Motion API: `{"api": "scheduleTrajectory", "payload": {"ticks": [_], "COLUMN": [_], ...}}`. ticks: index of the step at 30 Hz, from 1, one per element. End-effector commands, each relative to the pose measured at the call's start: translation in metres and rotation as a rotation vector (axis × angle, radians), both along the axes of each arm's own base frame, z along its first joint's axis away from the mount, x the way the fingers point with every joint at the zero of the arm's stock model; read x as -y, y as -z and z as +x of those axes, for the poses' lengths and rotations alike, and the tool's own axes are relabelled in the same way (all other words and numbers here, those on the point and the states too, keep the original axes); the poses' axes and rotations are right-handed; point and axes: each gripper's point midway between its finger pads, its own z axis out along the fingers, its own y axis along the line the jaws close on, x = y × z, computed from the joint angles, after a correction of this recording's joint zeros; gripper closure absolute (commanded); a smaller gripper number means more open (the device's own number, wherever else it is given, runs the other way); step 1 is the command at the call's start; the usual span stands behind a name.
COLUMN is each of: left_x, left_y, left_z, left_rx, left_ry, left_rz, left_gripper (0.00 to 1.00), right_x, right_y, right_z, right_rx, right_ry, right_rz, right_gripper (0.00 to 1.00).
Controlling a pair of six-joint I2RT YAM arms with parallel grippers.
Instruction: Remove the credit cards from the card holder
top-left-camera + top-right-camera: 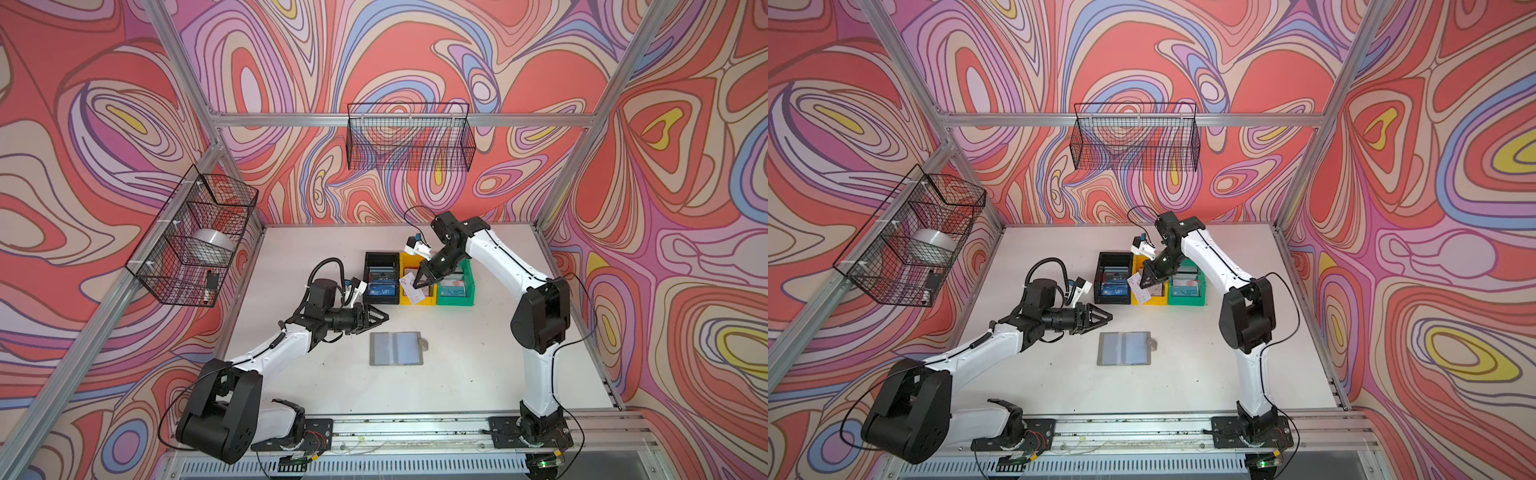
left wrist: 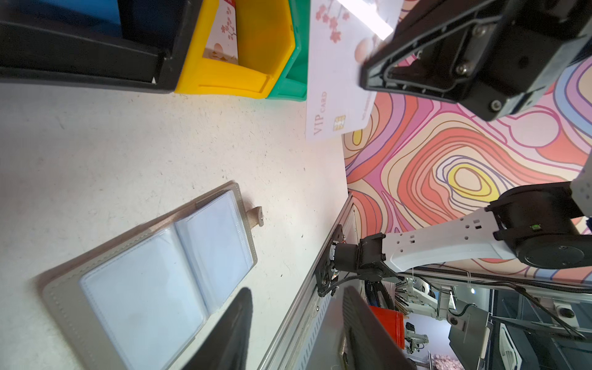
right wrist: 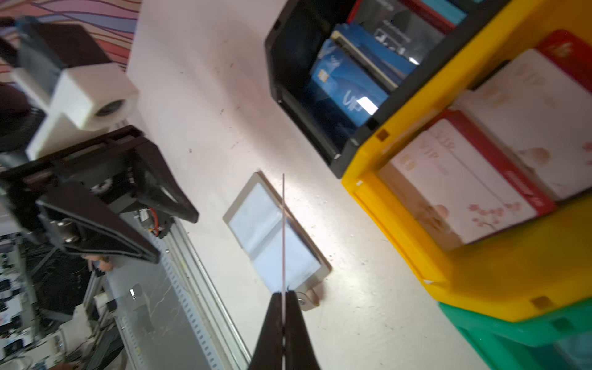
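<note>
A robotics lab test cell: a white tabletop (image 1: 457,374) boxed in by aluminium framing (image 1: 399,120) and swirl-printed wall panels (image 1: 104,124). The left arm (image 1: 270,353) and right arm (image 1: 498,257) are bolted to a rail (image 1: 415,432) along the frame's lower edge. The left wrist view shows more lab equipment (image 2: 416,339) beyond it.

card holder (image 1: 397,348): grey, spread open and flat on the table (image 1: 478,374), clear sleeves turned up, snap tab at one edge | credit card (image 1: 411,289): white, pink-red blossom print, tilted, pinched by the right gripper (image 3: 283,296), held off the table, well apart from the holder
</note>
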Motion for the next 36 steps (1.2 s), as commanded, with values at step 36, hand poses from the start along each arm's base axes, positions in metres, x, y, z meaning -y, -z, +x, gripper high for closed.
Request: {"api": "scheduleTrajectory", "payload": {"ticks": [36], "left_x": [0.003], "left_y": [0.001], "left_z": [0.012], "left_rx": [0.011], "left_ry": [0.015], "left_rz": [-0.01], "left_gripper": [0.52], "right_x": [0.017], "right_y": [0.077], "right_z": [0.049], "right_rx": [0.383], "right_ry": [-0.455], "right_rz": [-0.341], "right_gripper": [1.0]}}
